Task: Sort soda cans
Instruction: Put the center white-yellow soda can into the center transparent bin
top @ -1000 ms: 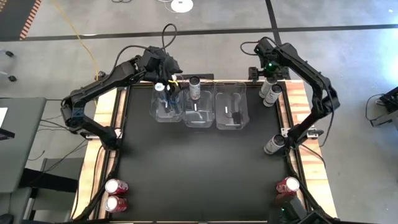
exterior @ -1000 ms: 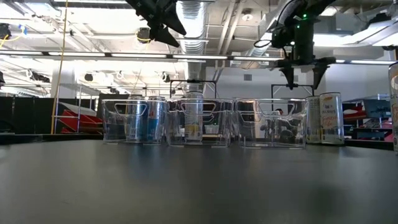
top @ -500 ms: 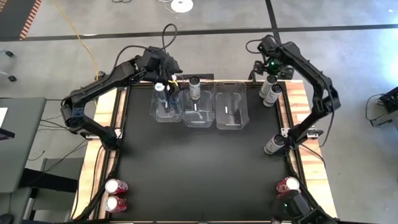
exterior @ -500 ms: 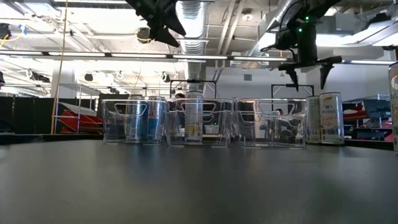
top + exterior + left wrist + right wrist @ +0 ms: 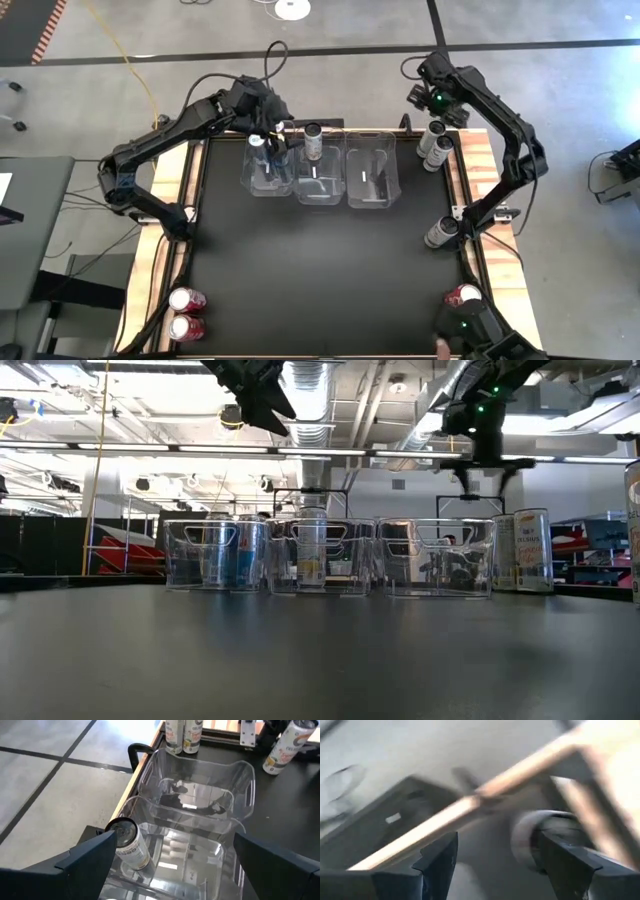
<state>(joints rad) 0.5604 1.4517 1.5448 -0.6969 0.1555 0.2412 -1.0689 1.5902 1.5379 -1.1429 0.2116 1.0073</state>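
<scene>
Three clear bins stand in a row at the far side: left [image 5: 267, 172], middle [image 5: 320, 172], right [image 5: 372, 175]. Blue-silver cans [image 5: 235, 555] stand in the left bin. One grey can [image 5: 313, 141] stands at the far end of the middle bin and also shows in the left wrist view [image 5: 128, 843]. My left gripper [image 5: 272, 135] hangs open and empty above the left bin's far end. My right gripper [image 5: 432, 104] is partly closed, high above two grey cans [image 5: 437, 146] at the far right corner; one shows blurred in the right wrist view [image 5: 532, 840].
Another grey can [image 5: 440, 232] stands on the table's right edge. Two red cans [image 5: 185, 312] stand at the near left corner and one red can [image 5: 462, 296] at the near right corner, beside a dark object with a green light [image 5: 462, 328]. The black mat [image 5: 320, 270] lies bare in the middle.
My right gripper has turned about its wrist above the far right cans and shifted slightly toward the far edge, closing partway. The dark object at the near right corner has crept toward the red can.
</scene>
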